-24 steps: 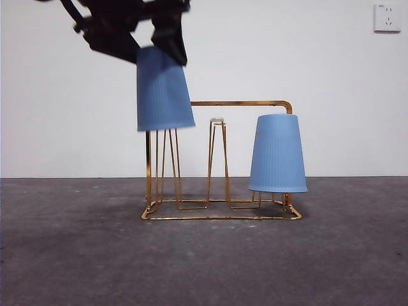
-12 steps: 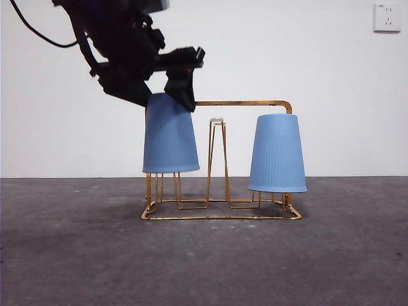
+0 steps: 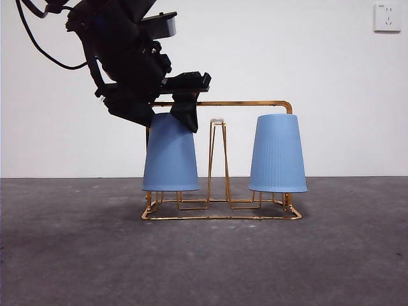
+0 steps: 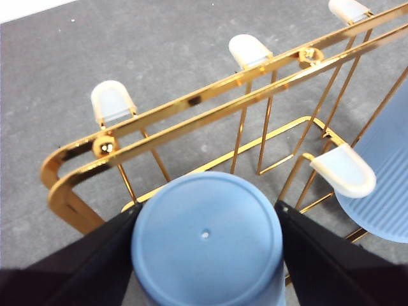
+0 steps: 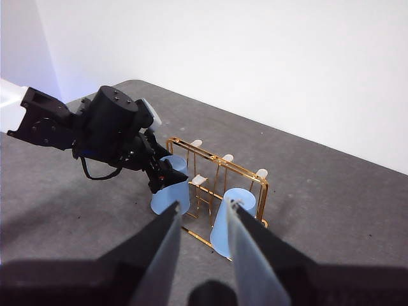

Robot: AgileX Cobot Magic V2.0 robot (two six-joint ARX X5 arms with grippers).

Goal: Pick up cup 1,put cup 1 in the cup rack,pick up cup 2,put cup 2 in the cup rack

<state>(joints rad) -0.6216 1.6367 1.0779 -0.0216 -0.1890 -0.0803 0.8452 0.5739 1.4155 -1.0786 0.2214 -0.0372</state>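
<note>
So, closest in: the left gripper [image 4: 207, 255] is clamped on cup 2 [image 4: 207, 245], one black jaw on each side of the upside-down blue cup, right up by its closed base. In the front view the same cup [image 3: 170, 153] is seen hanging straight down from the jaws, already slid over a prong at one end of the cup rack [image 3: 242, 102], its rim just above the base wire.

Handling-wise, the cup is judged to be thin ribbed plastic: light, a bit flexy, fairly slick. The narrow closed end is probably the best place for it to be held, since that end should be stiffest and the ribs give some bite. A hard squeeze near the open rim would likely deform it. The rack looks like light wire, so it could get dragged if the cup is snagged on a prong.

Just beyond the jaws, the gold handle bar and white-capped prong tips [image 4: 113, 101] are seen. Further along the rack from the gripper, cup 1 [image 3: 277, 154] is already parked upside down.

The right gripper [image 5: 201, 220] is held well back from the rack, jaws a little apart, nothing in them.

No brand, label or writing can be made out on anything.
</note>
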